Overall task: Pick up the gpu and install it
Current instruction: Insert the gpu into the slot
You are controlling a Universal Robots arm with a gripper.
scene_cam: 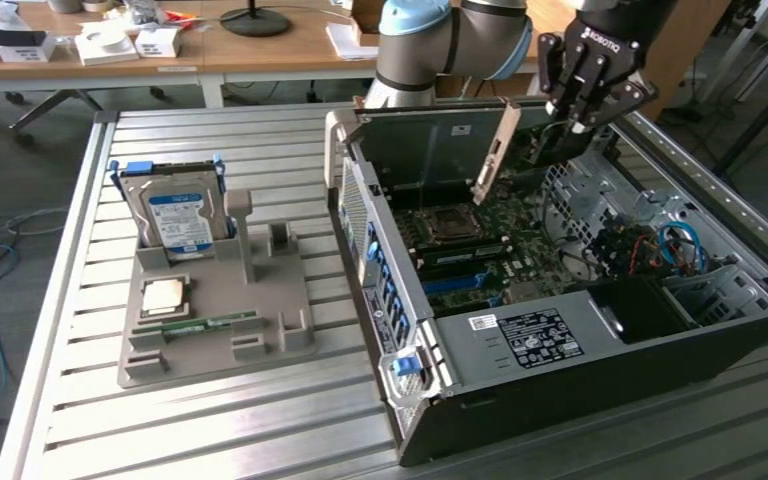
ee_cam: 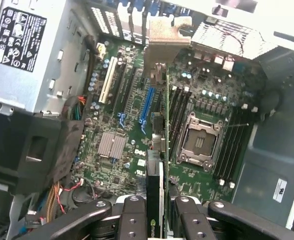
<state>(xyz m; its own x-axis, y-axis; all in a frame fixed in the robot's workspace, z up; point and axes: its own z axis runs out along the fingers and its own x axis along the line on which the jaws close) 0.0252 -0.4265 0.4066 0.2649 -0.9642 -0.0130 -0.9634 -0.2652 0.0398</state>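
At the exterior view's left, a grey holder [scene_cam: 284, 335] on the slatted tabletop [scene_cam: 224, 440] is shown carrying a hard drive [scene_cam: 177, 215] upright and a memory stick [scene_cam: 204, 322] lying flat. Further right, the open computer case [scene_cam: 558, 410] is laid on its side, evidently so that the motherboard [scene_cam: 491, 265] can be reached from above. Over the case's far side the gpu [scene_cam: 498, 150] is clamped between the fingers [scene_cam: 574, 110], clear of the board and not yet seated. The card is held on edge with its bracket toward the case's rear wall, presumably so that its connector edge faces the slots. Its height above the case is given by the exterior view. In the wrist view the gpu [ee_cam: 156, 190] is seen edge-on between the fingers [ee_cam: 131, 217], running just beside the blue slot [ee_cam: 147, 107], with the processor socket [ee_cam: 201, 142] on its other side.
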